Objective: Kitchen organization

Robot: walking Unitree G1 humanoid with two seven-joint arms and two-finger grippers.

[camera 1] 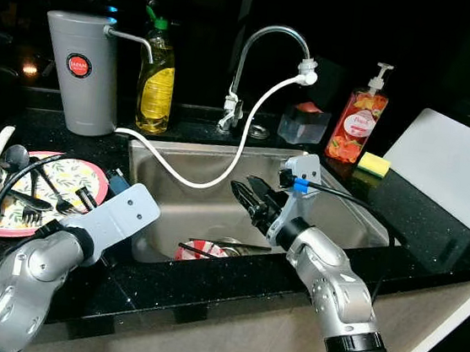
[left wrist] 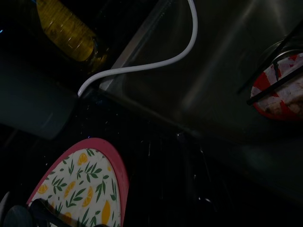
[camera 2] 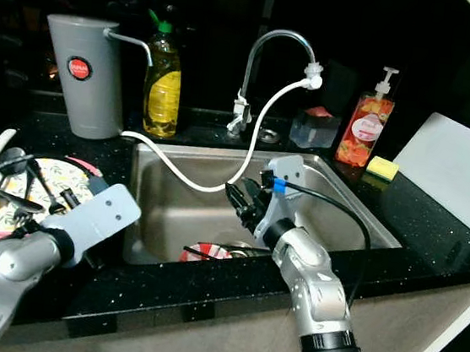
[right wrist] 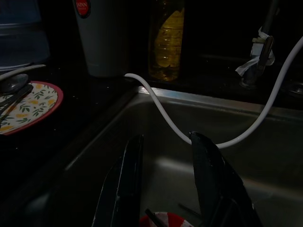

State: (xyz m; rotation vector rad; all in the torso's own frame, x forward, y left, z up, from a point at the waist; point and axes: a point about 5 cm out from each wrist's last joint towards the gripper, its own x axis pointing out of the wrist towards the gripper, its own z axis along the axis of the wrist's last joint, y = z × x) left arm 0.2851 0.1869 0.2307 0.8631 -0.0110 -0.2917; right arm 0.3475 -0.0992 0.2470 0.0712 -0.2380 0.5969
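Right pincer [camera 1: 245, 196] fingers apart and empty above steel sink [camera 1: 350, 208], left pincer state unclear beside floral plate [camera 1: 82, 173] on black table [camera 1: 223, 281]

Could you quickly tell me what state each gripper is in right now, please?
Left gripper: beside the floral plate on the counter; open or shut cannot be told.
Right gripper: open, holding nothing, over the sink.

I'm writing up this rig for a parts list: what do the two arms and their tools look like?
Both arms are silver with rounded, jointed segments and black collars. The right tool has two long black fingers, a pale grey bracket with a blue connector and a black cable. The left arm ends in a flat grey plate with screw holes, a black cable running alongside.
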